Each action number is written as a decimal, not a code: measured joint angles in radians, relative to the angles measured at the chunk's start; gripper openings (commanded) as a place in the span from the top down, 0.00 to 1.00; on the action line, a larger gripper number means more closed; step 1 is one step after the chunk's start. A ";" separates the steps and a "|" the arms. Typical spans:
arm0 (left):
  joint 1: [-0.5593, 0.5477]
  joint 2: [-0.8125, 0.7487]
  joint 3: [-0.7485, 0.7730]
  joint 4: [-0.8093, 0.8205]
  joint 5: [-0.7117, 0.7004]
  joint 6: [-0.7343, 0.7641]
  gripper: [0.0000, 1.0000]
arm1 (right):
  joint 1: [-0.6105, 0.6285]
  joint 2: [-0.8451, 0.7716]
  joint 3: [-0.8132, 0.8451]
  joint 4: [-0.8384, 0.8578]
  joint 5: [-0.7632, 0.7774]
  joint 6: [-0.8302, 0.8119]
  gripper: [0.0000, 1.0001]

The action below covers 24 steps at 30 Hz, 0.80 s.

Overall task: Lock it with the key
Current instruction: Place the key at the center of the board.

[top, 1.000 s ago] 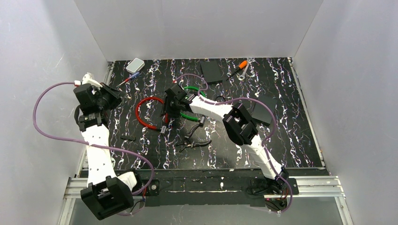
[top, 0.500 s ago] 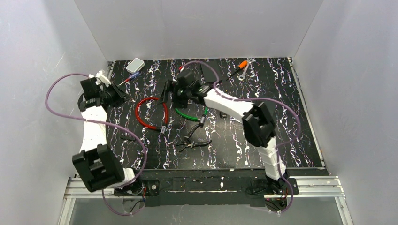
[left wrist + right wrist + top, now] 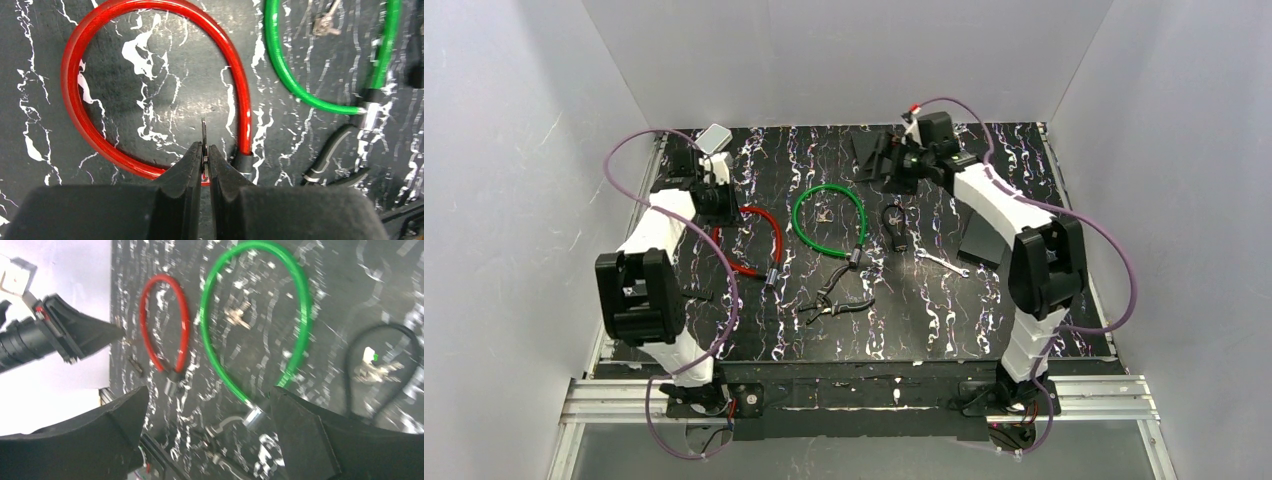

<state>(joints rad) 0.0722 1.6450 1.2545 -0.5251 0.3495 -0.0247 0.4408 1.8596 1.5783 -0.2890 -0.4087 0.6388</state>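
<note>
My left gripper (image 3: 204, 157) is shut on a thin metal key (image 3: 203, 134), whose blade sticks out edge-on past the fingertips. It hangs above the near arc of the red cable lock (image 3: 75, 75), just left of that lock's dark end piece (image 3: 243, 162). In the top view the left gripper (image 3: 720, 205) is at the red cable lock's (image 3: 749, 240) left edge. My right gripper (image 3: 207, 440) is open and holds nothing. It is at the back of the mat (image 3: 886, 165) and looks down on the green cable lock.
A green cable lock (image 3: 829, 220) lies in the middle with loose keys (image 3: 237, 315) inside its loop. A small black cable lock (image 3: 894, 225), pliers (image 3: 834, 300) and a wrench (image 3: 944, 263) lie nearby. A white box (image 3: 714, 137) sits back left, a black wedge (image 3: 979, 240) right.
My right gripper opened wide and its arm swung from over the locks to the back right. My left arm swung in from the far left to the red cable lock.
</note>
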 measured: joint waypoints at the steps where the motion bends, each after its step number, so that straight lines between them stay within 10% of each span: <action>1: -0.005 0.022 0.008 -0.003 -0.013 0.010 0.91 | -0.029 -0.022 -0.040 -0.007 -0.021 -0.017 0.02; 10: -0.009 0.178 0.019 -0.025 -0.092 0.074 0.80 | -0.172 -0.161 -0.215 -0.039 -0.133 -0.156 0.02; 19: -0.010 0.182 0.055 -0.056 -0.089 0.135 0.05 | -0.272 -0.243 -0.241 -0.085 -0.197 -0.324 0.02; 24: -0.010 0.150 0.120 -0.159 -0.064 0.156 0.02 | -0.342 -0.246 -0.246 -0.146 -0.208 -0.434 0.02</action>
<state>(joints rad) 0.0620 1.7949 1.3742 -0.6838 0.2852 0.1315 0.0988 1.6138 1.3319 -0.4346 -0.6164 0.2047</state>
